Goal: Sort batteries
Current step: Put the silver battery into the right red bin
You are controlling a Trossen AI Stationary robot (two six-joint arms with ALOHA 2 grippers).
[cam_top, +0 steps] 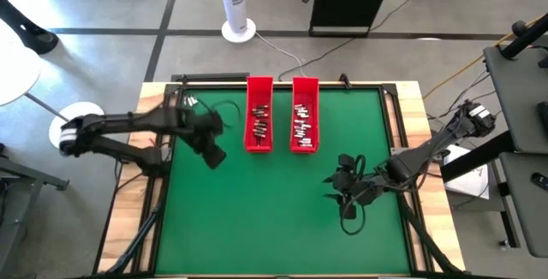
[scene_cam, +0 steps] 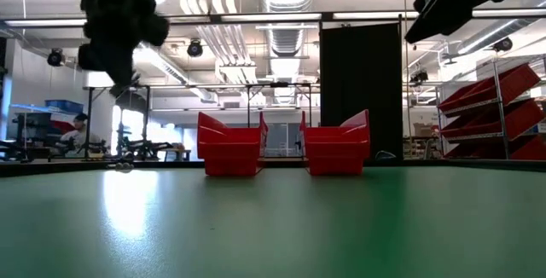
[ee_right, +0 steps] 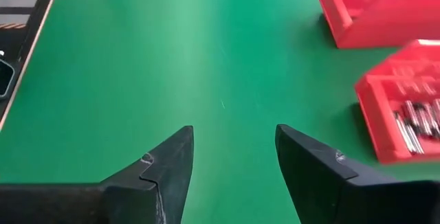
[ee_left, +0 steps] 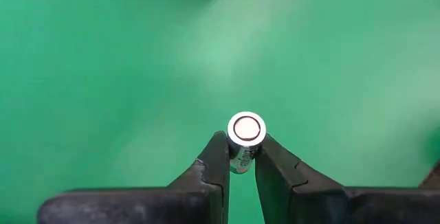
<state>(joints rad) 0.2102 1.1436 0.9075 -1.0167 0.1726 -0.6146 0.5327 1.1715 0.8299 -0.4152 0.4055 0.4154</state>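
Observation:
My left gripper [ee_left: 240, 157] is shut on one small silvery battery [ee_left: 246, 129] and hangs above the green mat left of the trays, seen in the high view as the left gripper [cam_top: 212, 153]. Two long red trays [cam_top: 259, 115] [cam_top: 305, 115] sit at the mat's far middle, each holding several small batteries. A few loose batteries [cam_top: 190, 101] lie near the mat's far left corner. My right gripper [ee_right: 234, 157] is open over bare mat at the right side, seen from above as the right gripper [cam_top: 341, 183], touching nothing. My left gripper pinches the battery between its two fingertips [ee_left: 218, 152], on the cylinder's side wall just behind its round end cap [ee_left: 246, 128]. That cap faces the wrist camera. The battery is lifted clear of the mat, with the fingers pointing down at it from above.
The red trays also show in the low view [scene_cam: 232, 146] [scene_cam: 338, 144] and in the right wrist view [ee_right: 405, 107]. A black frame [cam_top: 210, 78] borders the mat's far edge. Broad bare green mat [cam_top: 274, 219] lies toward the near side. Cables run along both side edges.

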